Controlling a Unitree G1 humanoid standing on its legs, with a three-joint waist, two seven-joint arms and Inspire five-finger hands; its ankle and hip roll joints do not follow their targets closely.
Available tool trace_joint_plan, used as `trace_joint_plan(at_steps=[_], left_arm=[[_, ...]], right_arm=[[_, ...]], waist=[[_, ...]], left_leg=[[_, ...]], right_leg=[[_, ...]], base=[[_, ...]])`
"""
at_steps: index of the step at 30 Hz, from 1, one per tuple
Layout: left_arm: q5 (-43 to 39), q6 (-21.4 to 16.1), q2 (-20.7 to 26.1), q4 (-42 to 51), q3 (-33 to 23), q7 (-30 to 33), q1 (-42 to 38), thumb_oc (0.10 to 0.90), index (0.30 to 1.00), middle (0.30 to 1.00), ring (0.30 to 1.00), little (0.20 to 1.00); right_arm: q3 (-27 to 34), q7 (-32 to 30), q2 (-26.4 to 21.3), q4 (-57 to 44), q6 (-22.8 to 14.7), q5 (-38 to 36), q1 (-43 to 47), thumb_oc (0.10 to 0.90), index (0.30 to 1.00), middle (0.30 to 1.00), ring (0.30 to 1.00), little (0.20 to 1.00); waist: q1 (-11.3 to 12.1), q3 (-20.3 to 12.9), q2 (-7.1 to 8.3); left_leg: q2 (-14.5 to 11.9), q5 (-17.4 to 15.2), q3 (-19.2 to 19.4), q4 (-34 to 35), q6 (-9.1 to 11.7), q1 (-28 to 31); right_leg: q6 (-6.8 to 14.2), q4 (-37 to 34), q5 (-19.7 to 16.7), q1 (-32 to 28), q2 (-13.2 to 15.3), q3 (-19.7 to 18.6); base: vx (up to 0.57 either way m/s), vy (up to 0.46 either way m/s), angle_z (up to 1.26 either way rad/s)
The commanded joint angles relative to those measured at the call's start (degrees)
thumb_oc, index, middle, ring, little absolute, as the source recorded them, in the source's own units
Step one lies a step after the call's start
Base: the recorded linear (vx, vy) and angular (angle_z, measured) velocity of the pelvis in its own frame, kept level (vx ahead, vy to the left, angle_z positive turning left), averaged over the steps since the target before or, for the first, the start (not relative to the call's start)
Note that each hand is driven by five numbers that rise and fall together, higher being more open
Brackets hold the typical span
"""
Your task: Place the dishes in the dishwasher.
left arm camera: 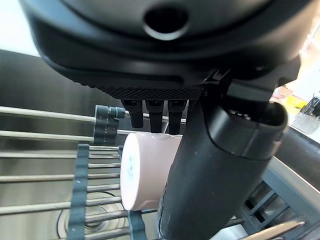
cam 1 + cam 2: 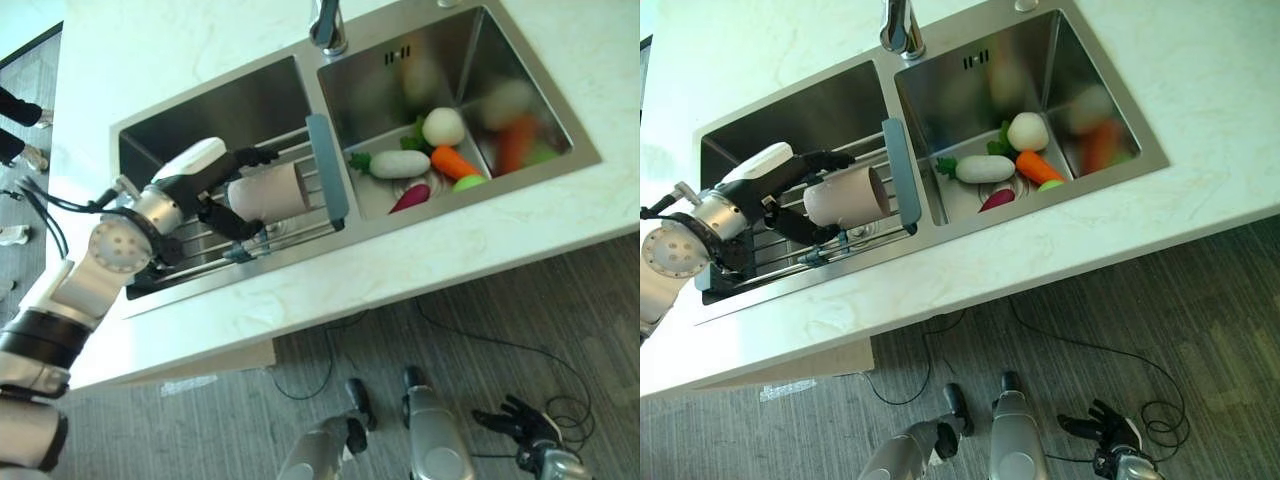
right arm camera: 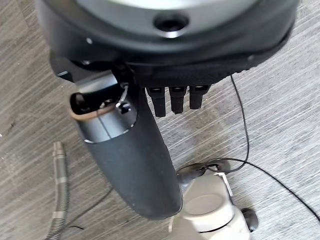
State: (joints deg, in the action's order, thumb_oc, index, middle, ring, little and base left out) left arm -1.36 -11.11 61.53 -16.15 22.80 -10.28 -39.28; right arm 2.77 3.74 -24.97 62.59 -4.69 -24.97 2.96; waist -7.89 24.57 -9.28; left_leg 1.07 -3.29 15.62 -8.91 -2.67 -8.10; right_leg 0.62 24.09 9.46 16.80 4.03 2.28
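Left hand [image 2: 205,185]: open around the pale pink cup [image 2: 265,193] over the left basin, thumb on the near side and fingers [image 2: 258,155] reaching over the far side.
Right hand [image 2: 1105,428]: hangs low above the grey floor [image 2: 1200,330], well apart from the sink, fingers loosely spread and holding nothing.
Countertop [image 2: 480,240]: white, marbled, wrapping a double stainless sink [image 2: 200,110].
Left basin: carries a wire drying rack [image 2: 300,235] with blue-grey end pieces, spanning it from side to side.
Right basin [image 2: 420,70]: holds toy vegetables gathered at its near end, among them a white radish [image 2: 400,164], a round white piece [image 2: 443,126], an orange carrot [image 2: 456,161] and a dark red piece [image 2: 409,197]; small green pieces lie among them.
Tap [image 2: 327,25]: chrome, standing behind the divider between the two basins.
Cup, place: lying on its side on the rack rails, between the left hand's open fingers and thumb, just beside the rack's blue-grey end piece [image 2: 327,165] by the divider.
Cup, look: plain cylinder, matte pale pink all over, no handle visible; the left wrist view shows its flat, lighter round base [image 1: 134,170] facing the camera, with the thumb [image 1: 215,170] lying across its side and the fingers above it.
Cup, direction: its other end points toward the divider.
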Motion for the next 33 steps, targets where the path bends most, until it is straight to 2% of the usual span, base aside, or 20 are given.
trace_joint_plan(at_steps=[1,14,23,33], left_arm=[[0.88,-0.04,0.36,-1.04,-7.32,4.29,-5.72,0.800,0.900,0.900,0.900,0.900],[0.69,2.24,-0.71,-0.76,-6.02,4.50,-6.61,0.800,0.900,0.900,0.900,0.900],[1.54,2.41,-1.22,-1.12,-5.30,5.68,-7.77,0.800,0.900,0.900,0.900,0.900],[2.03,3.30,-2.08,-1.08,-4.77,6.90,-8.64,0.800,0.900,0.900,0.900,0.900]], right_arm=[[-0.15,0.24,-1.12,-0.28,-0.81,-2.01,-2.12,0.800,0.900,0.900,0.900,0.900],[-0.69,-0.08,-1.82,-1.73,-0.92,-2.70,-1.42,0.800,0.900,0.900,0.900,0.900],[-0.85,-0.01,-2.24,-2.63,-0.52,-3.31,-0.73,0.800,0.900,0.900,0.900,0.900],[-1.32,-0.40,-1.95,-3.20,-0.74,-3.47,-0.48,0.800,0.900,0.900,0.900,0.900]], waist=[[-0.70,-2.46,0.19],[-1.21,-0.60,-0.99],[-1.47,1.00,-1.12],[-1.83,1.23,-1.27]], left_leg=[[-1.07,-9.91,-5.21,-8.28,1.82,-4.05],[-0.80,-9.38,-5.09,-8.28,2.05,-5.13],[-0.72,-9.06,-4.97,-8.28,2.05,-6.40],[-0.82,-8.99,-4.34,-8.28,2.13,-6.70]], right_leg=[[5.91,-6.90,-0.36,-2.94,3.82,1.74],[5.77,-6.90,-0.68,-1.78,4.27,1.86],[5.78,-6.90,-1.24,-0.32,4.39,1.63],[5.95,-6.90,-1.48,0.27,4.57,1.52]], base=[[0.00,0.000,0.00],[0.00,0.001,0.00],[-0.02,0.004,-0.04],[0.00,-0.001,-0.01]])
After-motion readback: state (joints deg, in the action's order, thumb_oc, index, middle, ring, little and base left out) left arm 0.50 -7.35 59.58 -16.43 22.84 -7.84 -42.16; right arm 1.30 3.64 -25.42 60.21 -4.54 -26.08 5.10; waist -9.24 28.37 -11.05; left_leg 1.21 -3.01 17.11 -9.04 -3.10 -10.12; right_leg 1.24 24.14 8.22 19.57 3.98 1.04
